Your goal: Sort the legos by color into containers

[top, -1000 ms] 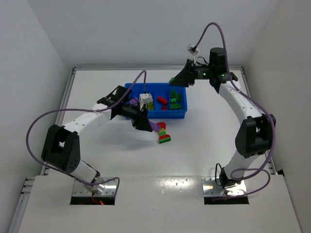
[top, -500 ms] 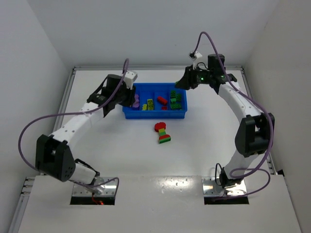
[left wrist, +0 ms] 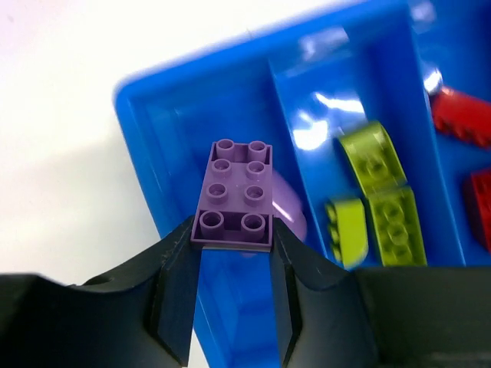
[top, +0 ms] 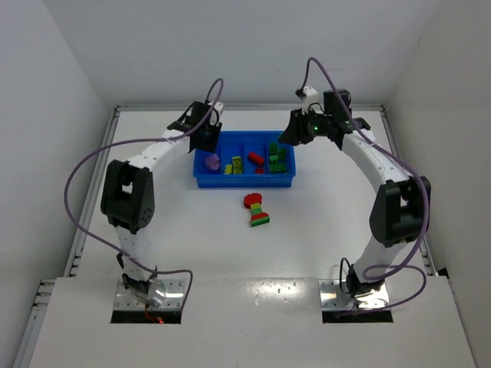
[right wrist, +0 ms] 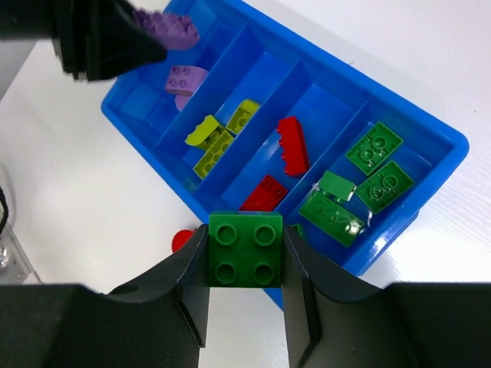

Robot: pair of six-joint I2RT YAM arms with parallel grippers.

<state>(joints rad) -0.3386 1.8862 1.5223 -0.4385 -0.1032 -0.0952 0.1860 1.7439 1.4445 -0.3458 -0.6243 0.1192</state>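
The left gripper (left wrist: 234, 234) is clamping a purple brick (left wrist: 236, 192) above the left end compartment of the blue tray (top: 244, 182), which is sitting near the worktop's far edge. The right gripper (right wrist: 245, 238) is clamping a green brick (right wrist: 245, 253) over the right end. Since the earlier frame, the left gripper is moving from the tray's near side toward the far edge.

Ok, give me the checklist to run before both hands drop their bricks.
1. Left hand clamped on purple brick: ok.
2. Purple brick over the purple compartment, beside the other purple piece: ok.
3. Right hand clamped on green brick: ok.
4. Green brick over the green compartment: cannot tell; it looks near the tray wall.
5. Hands apart: ok.
6. Table free of bricks: not ok; red-green stack lies there.
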